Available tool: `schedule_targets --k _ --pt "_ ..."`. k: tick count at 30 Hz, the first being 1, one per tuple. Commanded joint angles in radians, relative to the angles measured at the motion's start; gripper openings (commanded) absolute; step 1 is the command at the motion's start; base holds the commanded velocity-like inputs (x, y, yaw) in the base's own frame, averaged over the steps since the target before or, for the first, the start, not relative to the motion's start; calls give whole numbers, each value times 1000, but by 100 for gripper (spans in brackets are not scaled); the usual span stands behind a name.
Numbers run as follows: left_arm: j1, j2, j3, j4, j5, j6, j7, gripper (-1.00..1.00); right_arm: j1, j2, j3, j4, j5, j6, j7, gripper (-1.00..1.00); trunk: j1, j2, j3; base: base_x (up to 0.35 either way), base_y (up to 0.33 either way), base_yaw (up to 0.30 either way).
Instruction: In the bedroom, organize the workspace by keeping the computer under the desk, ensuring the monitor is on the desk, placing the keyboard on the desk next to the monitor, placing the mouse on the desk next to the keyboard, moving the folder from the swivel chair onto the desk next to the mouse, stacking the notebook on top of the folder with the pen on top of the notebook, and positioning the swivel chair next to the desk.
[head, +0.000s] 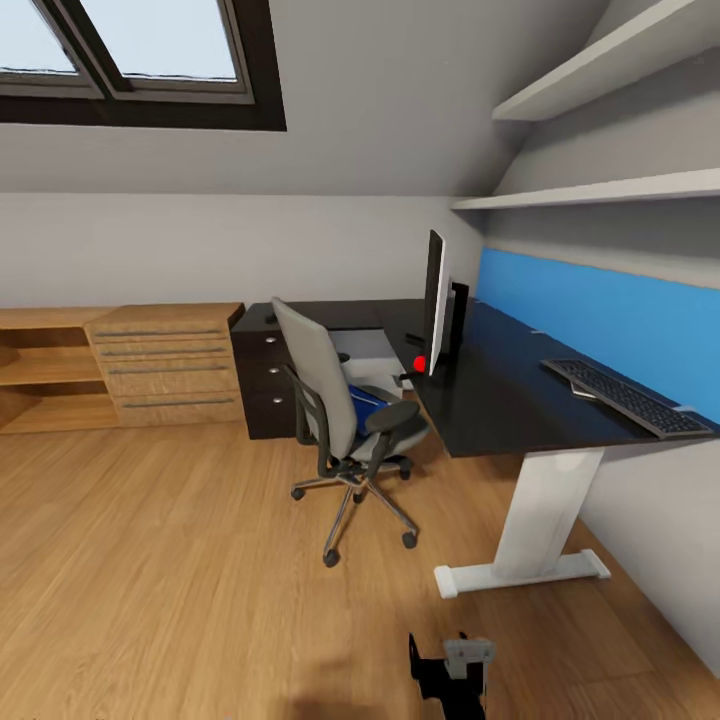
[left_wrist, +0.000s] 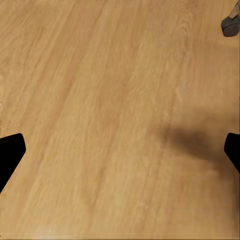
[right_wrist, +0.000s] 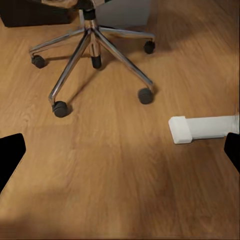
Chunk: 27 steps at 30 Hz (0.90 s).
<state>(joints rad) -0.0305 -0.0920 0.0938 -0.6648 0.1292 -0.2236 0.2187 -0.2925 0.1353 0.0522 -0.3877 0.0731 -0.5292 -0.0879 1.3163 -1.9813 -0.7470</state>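
Note:
The black-topped desk (head: 500, 400) runs along the blue wall panel at the right. On it the monitor (head: 436, 300) stands edge-on, and the keyboard (head: 625, 395) lies near the front end. The swivel chair (head: 335, 410) stands on the floor in front of the desk with the blue folder (head: 368, 404) on its seat. Behind it, under the desk, is the light grey computer (head: 366, 350). My right gripper (head: 450, 668) hangs low over the floor, open (right_wrist: 120, 150), facing the chair's chrome base (right_wrist: 92, 50). My left gripper (left_wrist: 120, 150) is open over bare floor. Mouse, notebook and pen are out of view.
The desk's white pedestal foot (right_wrist: 200, 127) lies on the floor right of the chair base. A black drawer unit (head: 262, 385) and an oak dresser (head: 170, 365) line the back wall. A caster (left_wrist: 231, 24) shows in the left wrist view.

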Motion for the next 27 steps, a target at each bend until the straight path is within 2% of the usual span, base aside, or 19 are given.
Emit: schedule_targets --k 1,2,3,4,5,6,7,10,12,15,16,18,20,25,27 --pt "0 -2 1 -55 11 56 10 100 -29 0 3 -2 8 21 -17 100 4 -8 -5 0 0 0" --pt "0 -3 1 -105 11 114 19 100 -56 0 3 -5 8 44 -25 100 8 -15 -8 0 0 0" --pt "0 -4 0 -202 12 228 31 100 -107 1 3 -8 7 87 -37 100 11 -22 -11 0 0 0" --pt "0 -11 -9 -375 15 412 45 100 -194 1 1 -9 6 154 -52 100 15 -29 -14 0 0 0" --pt "0 -22 -17 -449 16 469 49 100 -233 1 0 -5 5 174 -56 100 19 -36 -17 0 0 0" --pt "0 -31 -21 -489 16 491 50 100 -256 1 0 0 4 181 -57 100 23 -43 -20 0 0 0" --pt "0 -52 -33 -589 16 534 53 100 -316 1 -2 13 3 195 -61 100 27 -50 -23 0 0 0" --pt "0 -68 -72 -705 16 579 56 100 -379 6 -3 27 -2 204 -69 100 38 -71 -33 0 0 0" --pt "0 -71 -96 -765 16 599 56 100 -395 25 -4 29 -20 204 -72 100 46 -85 -39 0 0 0" --pt "0 -69 -116 -821 16 614 56 100 -406 39 -6 32 -73 201 -74 100 57 -106 -48 0 0 0" --pt "0 -67 -121 -829 13 613 57 100 -409 39 -5 49 -127 200 -74 100 61 -113 -52 0 0 0" --pt "0 -56 -121 -827 13 614 57 100 -411 39 -6 86 -179 199 -74 100 69 -127 -58 0 0 0" --pt "0 -43 -121 -825 14 615 56 100 -411 39 -6 105 -210 197 -73 100 77 -141 -64 0 0 0" --pt "0 -35 -128 -816 14 613 62 100 -411 39 -7 125 -244 166 -73 100 96 -176 -80 0 0 0" --pt "0 -37 -152 -802 12 612 65 100 -412 39 -7 128 -249 159 -74 100 103 -190 -86 0 0 0"
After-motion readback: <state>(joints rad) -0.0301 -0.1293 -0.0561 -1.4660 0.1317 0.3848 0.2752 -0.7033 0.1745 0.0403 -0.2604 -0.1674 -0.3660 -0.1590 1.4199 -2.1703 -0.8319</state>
